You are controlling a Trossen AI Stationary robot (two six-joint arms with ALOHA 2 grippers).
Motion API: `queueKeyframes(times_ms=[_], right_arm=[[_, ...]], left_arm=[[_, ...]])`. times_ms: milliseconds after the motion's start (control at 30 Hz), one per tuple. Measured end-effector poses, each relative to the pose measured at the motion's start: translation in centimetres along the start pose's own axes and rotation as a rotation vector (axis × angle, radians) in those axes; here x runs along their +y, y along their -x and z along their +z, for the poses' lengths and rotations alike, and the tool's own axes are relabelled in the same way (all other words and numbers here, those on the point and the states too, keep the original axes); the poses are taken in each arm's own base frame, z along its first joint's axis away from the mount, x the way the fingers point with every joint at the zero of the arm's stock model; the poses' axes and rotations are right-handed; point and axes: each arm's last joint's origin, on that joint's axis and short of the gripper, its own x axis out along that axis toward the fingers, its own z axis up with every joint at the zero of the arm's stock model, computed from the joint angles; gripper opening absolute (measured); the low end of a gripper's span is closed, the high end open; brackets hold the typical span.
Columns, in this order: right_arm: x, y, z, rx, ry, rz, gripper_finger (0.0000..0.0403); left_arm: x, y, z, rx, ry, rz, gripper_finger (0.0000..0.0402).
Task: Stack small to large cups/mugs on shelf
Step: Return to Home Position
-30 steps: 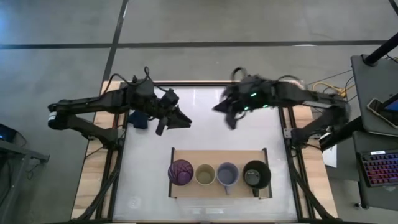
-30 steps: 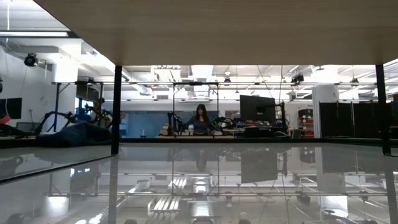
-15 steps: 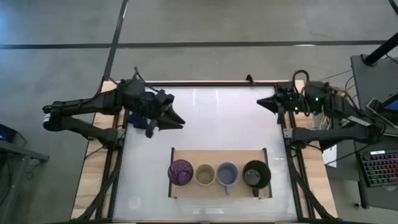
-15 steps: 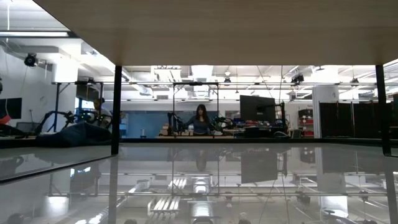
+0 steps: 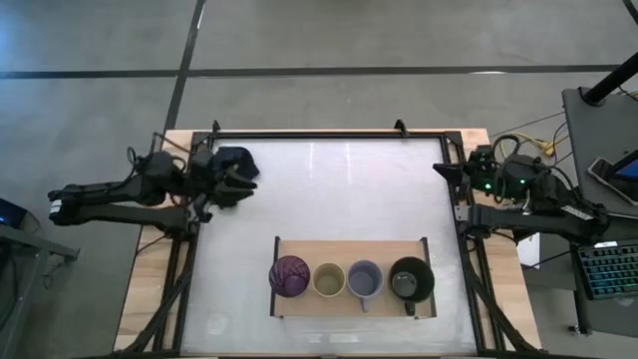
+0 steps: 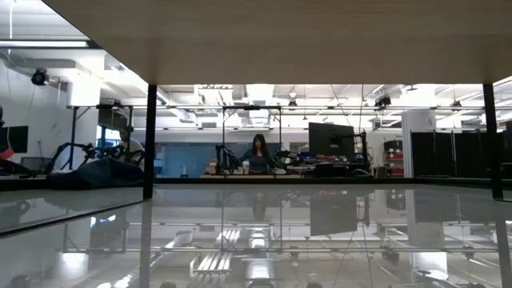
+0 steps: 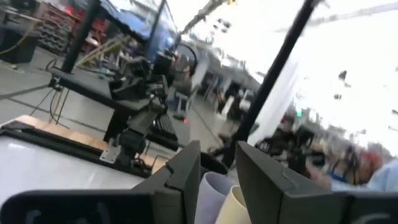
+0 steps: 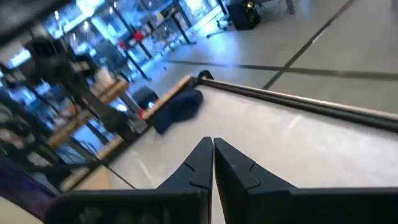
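Observation:
On the light-wood shelf (image 5: 299,249), near the table's front edge, four vessels stand upright in a row. From left to right they are a purple tumbler (image 5: 290,276), a pale yellow cup (image 5: 328,280), a grey-lavender mug (image 5: 365,280) and a black mug (image 5: 410,280). My left gripper (image 5: 237,189) (image 7: 217,146) is drawn back at the table's left edge, open with nothing between its fingers. My right gripper (image 5: 440,170) (image 8: 212,142) hangs shut at the right edge and holds nothing. Both grippers are well away from the cups.
A dark blue cloth (image 5: 233,161) (image 8: 180,109) lies at the table's far left corner, just beyond my left gripper. The white tabletop (image 5: 339,189) between the arms is bare. The low view shows the shelf board (image 6: 264,40) from beneath and, beyond it, a person in the room.
Both arms have pulled back from over the far middle of the table. My left gripper went toward the left edge, and my right gripper toward the right edge and down. The cups on the shelf have not moved.

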Motion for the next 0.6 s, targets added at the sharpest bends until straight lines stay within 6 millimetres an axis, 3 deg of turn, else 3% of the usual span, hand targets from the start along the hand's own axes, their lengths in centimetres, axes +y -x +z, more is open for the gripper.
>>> queueKeyframes(times_ms=[133,367,600], right_arm=[[-0.2,0.7,-0.1,-0.041,-0.006,0.055,0.0008],[1.1,1.0,0.1,-0.126,0.343,0.448,0.0008],[-0.1,0.5,-2.1,-0.145,0.351,0.487,0.0008]], left_arm=[[0.7,1.9,-2.3,-0.064,0.002,-0.016,0.0088],[1.6,5.7,-6.0,-0.209,-0.107,-0.085,0.0088],[3.5,8.1,-10.6,-0.246,-0.075,-0.066,0.0088]])
